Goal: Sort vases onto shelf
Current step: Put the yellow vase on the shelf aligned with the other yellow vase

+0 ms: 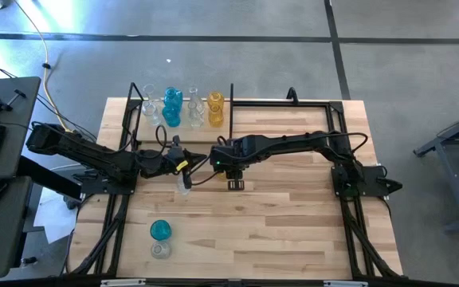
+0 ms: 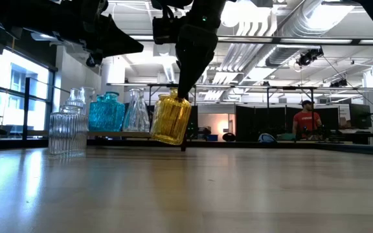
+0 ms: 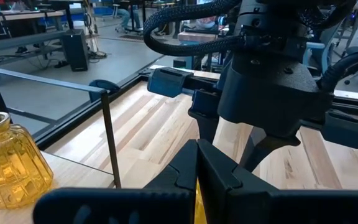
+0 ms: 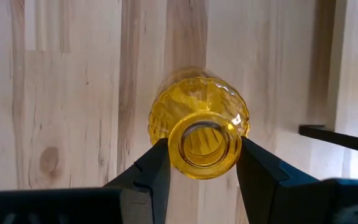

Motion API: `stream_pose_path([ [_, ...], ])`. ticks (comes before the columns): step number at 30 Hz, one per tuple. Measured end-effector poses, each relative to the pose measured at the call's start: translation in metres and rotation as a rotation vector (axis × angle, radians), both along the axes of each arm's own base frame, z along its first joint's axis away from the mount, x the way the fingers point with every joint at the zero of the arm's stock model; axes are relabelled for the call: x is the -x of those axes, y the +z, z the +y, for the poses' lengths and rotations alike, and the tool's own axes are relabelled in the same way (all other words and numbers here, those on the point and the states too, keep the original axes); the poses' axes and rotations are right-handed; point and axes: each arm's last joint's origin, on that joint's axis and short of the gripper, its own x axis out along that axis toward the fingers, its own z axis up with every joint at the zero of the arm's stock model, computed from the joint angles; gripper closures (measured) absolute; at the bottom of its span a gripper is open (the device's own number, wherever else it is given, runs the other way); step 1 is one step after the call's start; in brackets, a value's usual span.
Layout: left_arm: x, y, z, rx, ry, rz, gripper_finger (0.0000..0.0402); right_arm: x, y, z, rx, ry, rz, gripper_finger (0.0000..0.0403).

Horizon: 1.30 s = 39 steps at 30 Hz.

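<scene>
Your right end effector (image 4: 201, 171) is clamped on the yellow vase (image 4: 199, 121) neck, vase hanging slightly tilted, mouth up; left end effector (image 3: 196, 186) clenched empty.

The high view looks straight down from above, taking in the whole tabletop (image 1: 293, 231), with the shelf (image 1: 183, 119) in the upper left of the frame. The low view sits at tabletop level, facing across the surface into the room; the shelf appears at its left. The left wrist view looks forward and close, along the shut jaws. The right wrist view looks straight down, close, on an amber vase (image 4: 199, 127) held between its jaws; the low view shares this vase.
</scene>
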Motion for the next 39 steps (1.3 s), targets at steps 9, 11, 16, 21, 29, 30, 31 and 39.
stream_pose_path([
  [9, 0.0, 0.0, 0.0, 0.003, 0.0, -0.004, 0.0401, -0.001, -0.005, 0.0, -0.005, 0.004, 0.015, 0.0279],
  [11, 0.0, 0.0, 0.0, 0.004, 0.0, -0.004, 0.0401, -0.001, -0.007, 0.0, -0.014, 0.007, 0.025, 0.0279],
  [16, 0.0, 0.0, 0.0, 0.004, 0.001, -0.004, 0.0401, -0.002, -0.014, 0.002, -0.044, 0.017, 0.055, 0.0279],
  [21, 0.0, 0.0, 0.0, 0.004, 0.001, -0.005, 0.0401, -0.004, -0.017, 0.001, -0.045, 0.005, 0.047, 0.0272],
  [29, 0.0, 0.0, -0.001, 0.017, -0.023, -0.008, 0.0401, -0.007, -0.017, 0.001, 0.008, -0.017, 0.019, 0.0214],
  [30, 0.0, 0.0, -0.001, 0.017, -0.023, -0.008, 0.0401, -0.007, -0.016, 0.001, 0.008, -0.017, 0.018, 0.0205],
  [31, 0.0, 0.0, -0.001, 0.017, -0.024, -0.007, 0.0401, -0.007, -0.016, 0.002, 0.007, -0.015, 0.014, 0.0198],
  [39, 0.0, 0.0, -0.001, 0.016, -0.026, -0.006, 0.0401, -0.008, 0.003, 0.015, 0.033, 0.008, -0.018, 0.0173],
])
